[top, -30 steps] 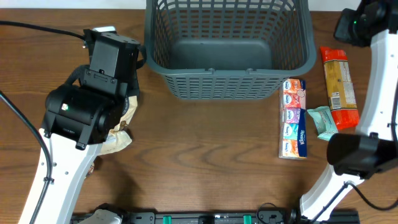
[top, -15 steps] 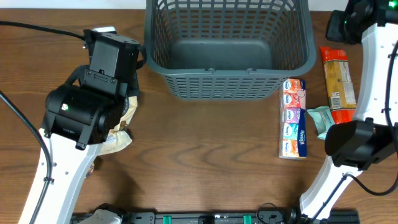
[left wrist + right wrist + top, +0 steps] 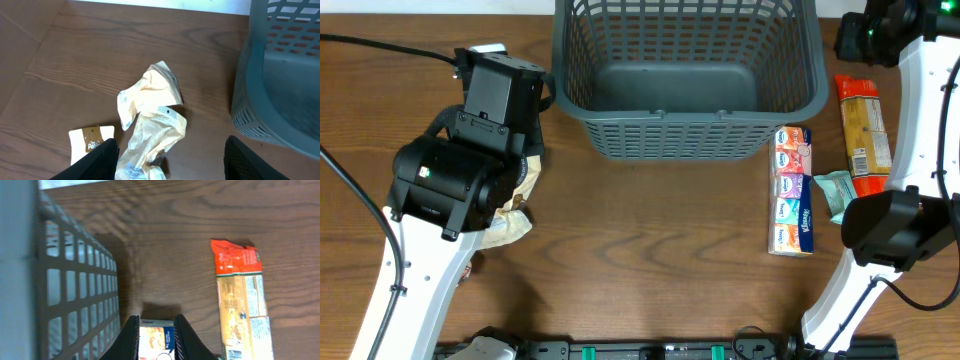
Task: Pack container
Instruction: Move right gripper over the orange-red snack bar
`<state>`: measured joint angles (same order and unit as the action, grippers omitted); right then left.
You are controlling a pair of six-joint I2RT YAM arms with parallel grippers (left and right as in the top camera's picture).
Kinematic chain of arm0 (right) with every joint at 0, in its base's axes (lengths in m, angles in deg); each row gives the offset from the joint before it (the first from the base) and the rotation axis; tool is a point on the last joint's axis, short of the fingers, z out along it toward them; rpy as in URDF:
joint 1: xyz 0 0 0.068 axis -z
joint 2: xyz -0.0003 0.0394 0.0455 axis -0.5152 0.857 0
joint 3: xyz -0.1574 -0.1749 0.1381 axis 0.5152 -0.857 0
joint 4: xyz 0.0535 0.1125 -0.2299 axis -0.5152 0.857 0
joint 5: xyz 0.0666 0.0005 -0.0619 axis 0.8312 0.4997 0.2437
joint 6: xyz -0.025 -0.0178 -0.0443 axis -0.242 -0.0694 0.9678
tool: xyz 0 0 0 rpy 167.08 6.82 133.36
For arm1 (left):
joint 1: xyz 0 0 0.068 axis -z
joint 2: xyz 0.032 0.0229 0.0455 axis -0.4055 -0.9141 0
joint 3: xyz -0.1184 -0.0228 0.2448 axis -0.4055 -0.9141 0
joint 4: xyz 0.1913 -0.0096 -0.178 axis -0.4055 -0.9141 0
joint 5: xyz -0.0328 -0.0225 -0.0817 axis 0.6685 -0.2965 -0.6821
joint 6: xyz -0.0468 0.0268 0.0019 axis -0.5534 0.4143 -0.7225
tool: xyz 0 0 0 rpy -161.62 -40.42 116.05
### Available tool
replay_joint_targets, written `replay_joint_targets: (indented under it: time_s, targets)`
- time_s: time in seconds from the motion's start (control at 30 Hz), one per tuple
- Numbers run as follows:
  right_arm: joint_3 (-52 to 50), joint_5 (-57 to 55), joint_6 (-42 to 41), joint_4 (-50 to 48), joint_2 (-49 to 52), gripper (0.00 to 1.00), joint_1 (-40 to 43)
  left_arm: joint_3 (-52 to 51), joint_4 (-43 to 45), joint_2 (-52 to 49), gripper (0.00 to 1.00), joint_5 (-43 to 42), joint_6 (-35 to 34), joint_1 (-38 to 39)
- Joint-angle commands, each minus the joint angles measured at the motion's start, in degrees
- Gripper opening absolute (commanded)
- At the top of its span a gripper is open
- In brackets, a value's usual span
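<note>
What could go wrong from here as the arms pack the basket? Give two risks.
1. The crumpled beige packet under the open left gripper looks limp; a pinch may catch only a fold and slip.
2. The tissue multipack lies close beside the basket; the right gripper could bump its wall reaching down.

Count on the table [image 3: 650, 260]:
- 1 grey slatted container [image 3: 690, 135], far edge, centre.
- Toward the right edge: 1 strip of tissue packs [image 3: 792, 190], five packs showing in a row; 1 long orange packet [image 3: 865, 140]; 1 small teal packet [image 3: 837, 193] between them.
- Toward the left edge: crumpled beige wrapper [image 3: 150, 125], one or two, can't separate them; 1 small brown-and-white sachet [image 3: 92, 142].
</note>
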<state>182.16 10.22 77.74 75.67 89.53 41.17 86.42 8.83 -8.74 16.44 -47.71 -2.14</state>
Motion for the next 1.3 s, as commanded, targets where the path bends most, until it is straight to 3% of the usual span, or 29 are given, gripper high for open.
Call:
replay_joint_targets:
  time_s: [0.0,1.27]
  targets:
    - [-0.09,3.54,3.17,-0.20,0.81,0.13,-0.87,0.09,-0.13,-0.37,0.57,0.83,-0.28,-0.35]
    - [-0.13,11.78,10.10,-0.81,0.83,0.13,-5.64,0.09,-0.17,-0.37,0.57,0.83,-0.26,-0.35]
